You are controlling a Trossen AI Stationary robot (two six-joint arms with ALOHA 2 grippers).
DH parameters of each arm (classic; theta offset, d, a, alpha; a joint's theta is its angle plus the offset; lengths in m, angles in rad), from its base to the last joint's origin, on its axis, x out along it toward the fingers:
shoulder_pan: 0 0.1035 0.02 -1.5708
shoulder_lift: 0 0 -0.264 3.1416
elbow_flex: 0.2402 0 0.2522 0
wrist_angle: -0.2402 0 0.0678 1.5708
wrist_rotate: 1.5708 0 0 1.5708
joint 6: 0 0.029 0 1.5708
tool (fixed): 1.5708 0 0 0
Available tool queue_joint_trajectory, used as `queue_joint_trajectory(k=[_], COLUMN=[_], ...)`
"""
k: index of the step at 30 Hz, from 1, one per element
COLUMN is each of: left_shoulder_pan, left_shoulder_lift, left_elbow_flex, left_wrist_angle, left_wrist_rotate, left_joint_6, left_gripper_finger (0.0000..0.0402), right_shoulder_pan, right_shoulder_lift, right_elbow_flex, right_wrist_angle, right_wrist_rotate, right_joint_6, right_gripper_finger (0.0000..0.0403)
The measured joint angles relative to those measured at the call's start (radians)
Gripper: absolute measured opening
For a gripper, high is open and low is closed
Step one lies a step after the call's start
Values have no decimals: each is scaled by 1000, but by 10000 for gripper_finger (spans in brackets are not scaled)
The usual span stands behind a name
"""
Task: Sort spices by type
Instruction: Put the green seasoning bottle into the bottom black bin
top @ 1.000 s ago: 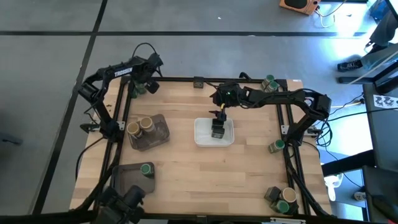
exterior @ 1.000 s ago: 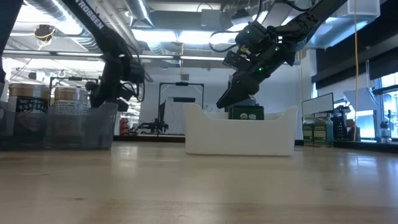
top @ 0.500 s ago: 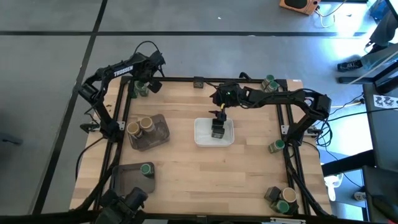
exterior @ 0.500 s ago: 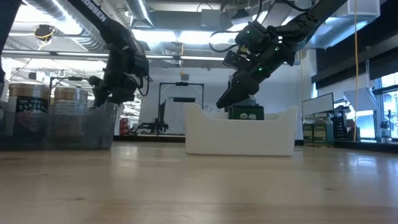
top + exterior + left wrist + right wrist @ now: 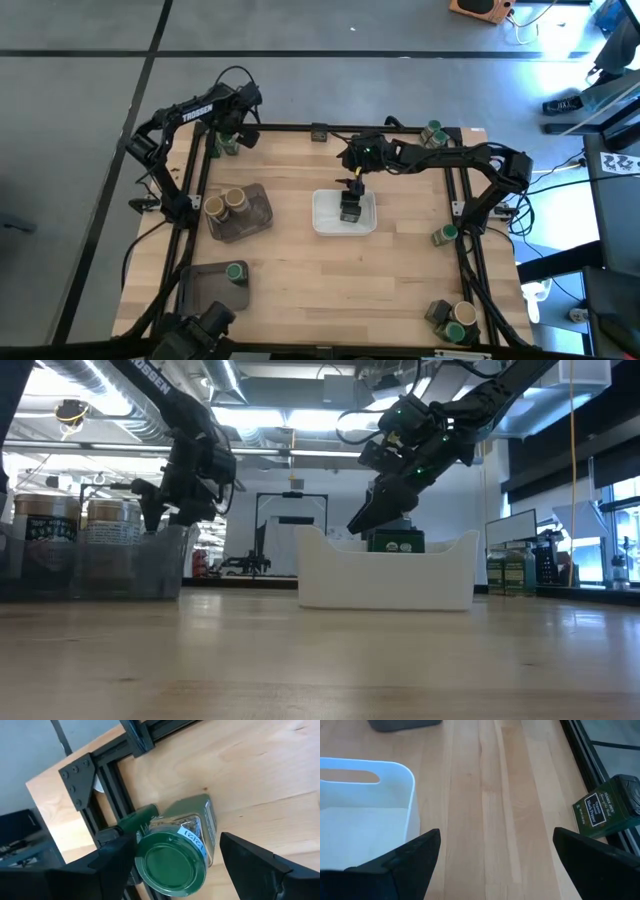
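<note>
A green-lidded jar (image 5: 172,865) sits between the fingers of my left gripper (image 5: 175,837), which is part open around it over the table's far left corner (image 5: 228,135). My right gripper (image 5: 352,190) hangs open above the white tray (image 5: 322,222) at mid-table, its fingers wide apart with nothing between them (image 5: 496,834). A dark tin (image 5: 395,542) stands in that tray, just below the right gripper. My left gripper has the green-lidded jar between its two fingers, one finger (image 5: 117,862) on each side of the jar's body (image 5: 200,820) just under the lid. The fingers come from above, slanting down. Whether the jar's base is clear of the table does not show.
A grey tray (image 5: 255,222) at the left holds two tan-topped jars (image 5: 225,203). Another grey tray (image 5: 205,285) near the left front holds a green-lidded jar (image 5: 235,271). More spices stand at the far right corner (image 5: 432,133), the right rail (image 5: 443,235) and the near right corner (image 5: 455,320).
My left gripper has risen a little over the far left corner and rolled about its own axis, still part open around the jar.
</note>
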Motion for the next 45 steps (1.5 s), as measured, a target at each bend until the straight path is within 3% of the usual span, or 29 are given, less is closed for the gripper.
queue_joint_trajectory(k=[31, 35, 41, 45], left_shoulder_pan=[3, 3, -3, -42], left_shoulder_lift=[0, -6, -7, -30], left_elbow_flex=[-206, -229, -238, -236], left_wrist_angle=[231, 287, 351, 363], left_wrist_rotate=[89, 84, 80, 89], left_joint_6=[49, 82, 173, 274], left_gripper_finger=[282, 261, 197, 195], right_shoulder_pan=[0, 0, 0, 1], right_shoulder_lift=[0, 0, 0, 0], right_elbow_flex=[0, 0, 0, 0], right_wrist_angle=[-3, -3, -3, -3], right_wrist_rotate=[0, 0, 0, -1], right_joint_6=[-6, -5, -3, 11], right_gripper_finger=[386, 386, 386, 386])
